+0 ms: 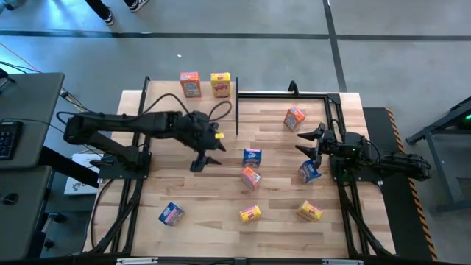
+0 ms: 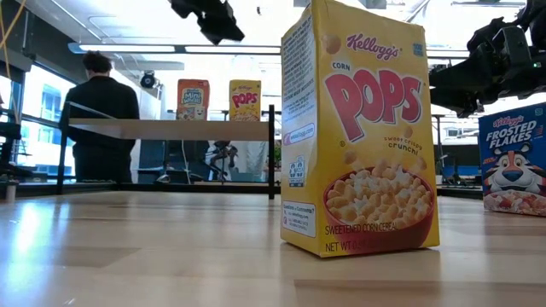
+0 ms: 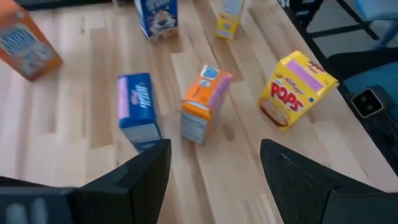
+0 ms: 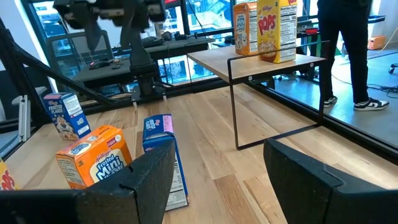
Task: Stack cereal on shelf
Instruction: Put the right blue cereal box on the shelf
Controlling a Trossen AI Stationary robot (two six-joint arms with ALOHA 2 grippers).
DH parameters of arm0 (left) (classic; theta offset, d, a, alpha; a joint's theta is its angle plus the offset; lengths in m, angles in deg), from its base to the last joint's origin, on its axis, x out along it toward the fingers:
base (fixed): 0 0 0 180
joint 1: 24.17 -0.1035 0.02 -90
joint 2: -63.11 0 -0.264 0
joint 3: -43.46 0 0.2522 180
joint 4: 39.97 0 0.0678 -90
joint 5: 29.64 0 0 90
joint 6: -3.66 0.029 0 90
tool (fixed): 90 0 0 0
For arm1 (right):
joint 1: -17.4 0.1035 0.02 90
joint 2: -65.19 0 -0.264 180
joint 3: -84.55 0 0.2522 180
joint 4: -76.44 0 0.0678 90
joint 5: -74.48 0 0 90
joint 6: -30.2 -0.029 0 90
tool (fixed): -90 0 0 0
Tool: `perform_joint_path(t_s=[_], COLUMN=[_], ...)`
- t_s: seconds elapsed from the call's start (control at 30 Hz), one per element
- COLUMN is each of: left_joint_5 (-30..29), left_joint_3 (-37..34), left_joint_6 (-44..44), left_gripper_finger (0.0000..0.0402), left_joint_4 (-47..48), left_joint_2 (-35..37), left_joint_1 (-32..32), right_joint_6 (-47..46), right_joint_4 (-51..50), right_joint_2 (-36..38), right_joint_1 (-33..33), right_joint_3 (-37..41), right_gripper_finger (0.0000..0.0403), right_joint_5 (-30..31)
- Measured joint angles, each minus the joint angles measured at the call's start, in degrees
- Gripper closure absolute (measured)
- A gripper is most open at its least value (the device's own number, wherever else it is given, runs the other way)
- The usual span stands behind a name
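Only Two Boxes on the Shelf

Altogether nine cereal boxes could be counted from above. Two stood side by side on the shelf [image 1: 254, 94] at the table's far edge: an orange box [image 1: 190, 84] and a yellow box [image 1: 220, 84]. Seven more lay scattered on the table [image 1: 184, 184]: three blue, two orange and two yellow. One blue box [image 1: 252, 156] sat near the middle with an orange one [image 1: 251, 177] just beside it, and another blue box [image 1: 310, 171] was close to the right arm.

The left gripper [image 1: 208, 152] hung above the table between the shelf and the middle boxes, its fingers spread and holding nothing. The right gripper [image 1: 309, 141] waited near the table's right side, its fingers likewise parted and empty.

From table height, one yellow box [image 2: 358, 128] filled much of the picture and hid most boxes behind it; a blue box [image 2: 514, 158] was cut off at the edge. A person [image 2: 98, 119] stood beyond the table, back turned. Print on the farther boxes was small but partly readable.
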Motion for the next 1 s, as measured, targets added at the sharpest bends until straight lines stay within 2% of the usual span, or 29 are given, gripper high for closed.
perform_joint_path(t_s=[0.33,0.53,0.73,1.0], left_joint_5=[-0.6,-8.1,-15.1,-17.1], left_joint_3=[-5.5,-5.5,-5.5,-5.5], left_joint_6=[-6.5,-8.6,-9.2,-9.7], left_gripper_finger=[0.0163,0.0163,0.0163,0.0163], left_joint_4=[-10.5,-13.1,-13.3,-13.3], left_joint_2=[0.0,0.0,0.0,0.0], left_joint_1=[6.0,9.7,11.8,12.3], right_joint_6=[0.0,1.4,2.5,3.0], right_joint_4=[2.6,4.8,7.8,10.7], right_joint_2=[0.0,0.0,0.0,0.0], right_joint_1=[0.0,0.0,-0.1,-0.1], right_joint_3=[0.0,0.0,0.0,0.0], right_gripper_finger=[0.0164,0.0164,0.016,0.0138], right_joint_5=[-0.7,-0.7,3.2,3.4])
